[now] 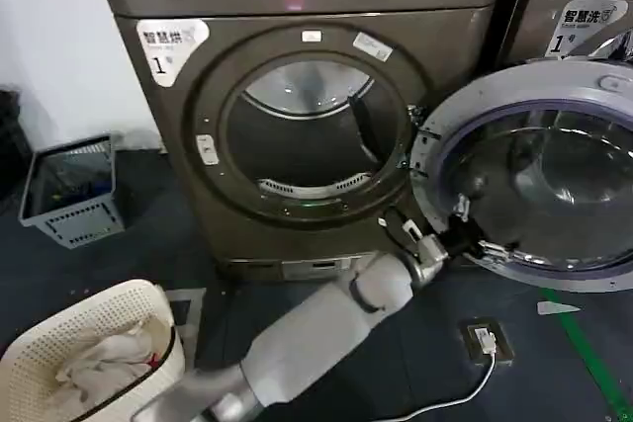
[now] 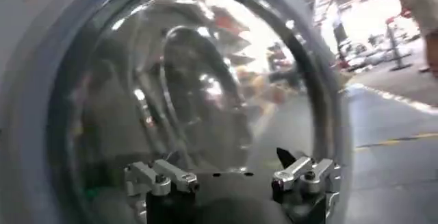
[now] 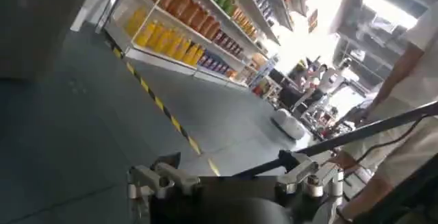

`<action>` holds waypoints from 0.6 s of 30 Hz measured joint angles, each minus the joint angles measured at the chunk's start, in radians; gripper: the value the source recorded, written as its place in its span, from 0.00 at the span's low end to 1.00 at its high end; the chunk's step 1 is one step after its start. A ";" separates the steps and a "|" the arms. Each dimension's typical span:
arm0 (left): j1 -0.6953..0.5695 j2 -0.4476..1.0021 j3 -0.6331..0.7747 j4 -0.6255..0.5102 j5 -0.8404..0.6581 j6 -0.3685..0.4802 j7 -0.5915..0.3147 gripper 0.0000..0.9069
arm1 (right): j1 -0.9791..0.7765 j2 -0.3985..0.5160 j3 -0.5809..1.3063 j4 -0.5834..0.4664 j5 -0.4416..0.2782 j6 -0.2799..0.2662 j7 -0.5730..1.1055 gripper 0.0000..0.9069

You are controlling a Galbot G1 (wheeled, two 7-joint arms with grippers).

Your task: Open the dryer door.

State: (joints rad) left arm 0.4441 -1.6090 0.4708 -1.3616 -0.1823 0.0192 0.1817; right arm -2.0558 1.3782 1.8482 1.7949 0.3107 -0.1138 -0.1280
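The dryer door, a large round porthole with a pale grey plastic inner face around dark tinted glass, stands swung wide to the right of the bronze-brown dryer, hinged at the right edge of the machine's round drum opening, so the drum lies bare. By the look of it, the opening is all but finished.

The left gripper reaches across on its grey arm and sits at the door's lower inner rim, near the hinge side. The door lies just ahead of it and to the robot's right, its face turned toward the robot. Any further swing would mean pushing that rim on rightward and back; the left arm is the one placed to do it. In the left wrist view the left gripper has its fingers spread apart, with the door's glass close in front and nothing between them; whether a fingertip touches the rim I cannot tell.

The head view gives the door's angle and hinge; the left wrist view gives the finger spread instead. The right gripper, also spread and holding nothing, faces away toward shop shelving, idle.

A white perforated laundry basket stands on the floor at lower left.
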 joint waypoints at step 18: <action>0.116 0.311 0.015 -0.437 -0.064 0.078 0.028 1.00 | 0.008 -0.005 -0.006 0.007 0.007 0.002 -0.011 1.00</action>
State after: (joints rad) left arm 0.5600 -1.2984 0.4855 -1.7981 -0.2464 0.0971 0.2102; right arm -2.0483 1.3734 1.8420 1.8017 0.3179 -0.1116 -0.1390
